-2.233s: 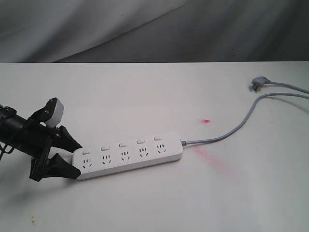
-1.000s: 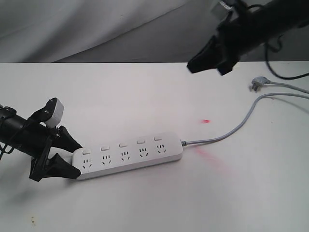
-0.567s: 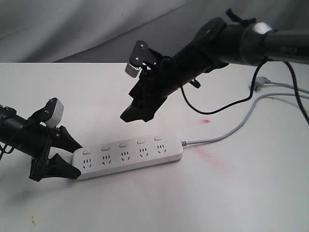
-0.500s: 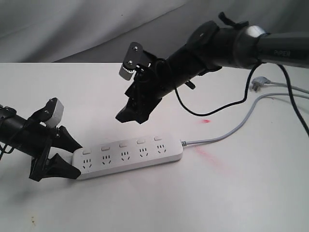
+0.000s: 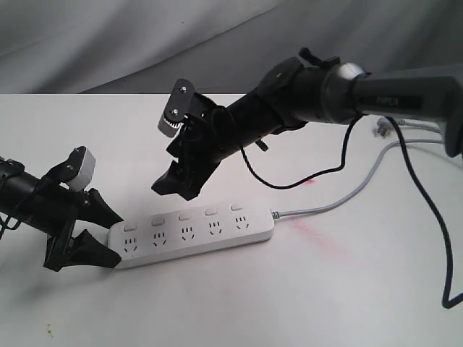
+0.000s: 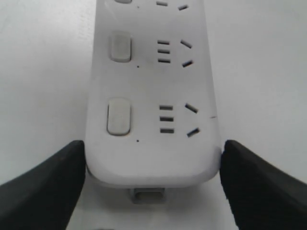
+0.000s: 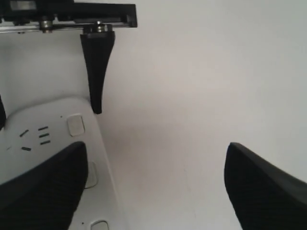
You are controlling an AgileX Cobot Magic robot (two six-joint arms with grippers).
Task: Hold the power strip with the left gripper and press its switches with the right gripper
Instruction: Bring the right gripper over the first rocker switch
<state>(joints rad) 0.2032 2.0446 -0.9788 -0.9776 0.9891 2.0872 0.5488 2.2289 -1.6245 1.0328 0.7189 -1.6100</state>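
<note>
The white power strip [image 5: 192, 233] lies flat on the white table, its five switches [image 5: 184, 215] in a row above the sockets. My left gripper [image 5: 114, 236] is shut on the strip's left end; in the left wrist view its black fingers [image 6: 45, 187] press both long sides of the power strip [image 6: 153, 91], near the last switch [image 6: 119, 116]. My right gripper [image 5: 173, 186] hangs just above and behind the strip's left half, touching nothing. In the right wrist view that gripper [image 7: 156, 184] is open over bare table, with the strip [image 7: 48, 139] beside one finger.
The grey cord [image 5: 340, 202] runs from the strip's right end to the far right, where the grey plug [image 5: 383, 126] lies. A black cable [image 5: 289, 181] loops under the right arm. Red marks [image 5: 318, 238] stain the table. Grey cloth hangs behind.
The right arm came in from the upper right and swung down and left to hover over the strip's left half. The left gripper and strip have not moved.
</note>
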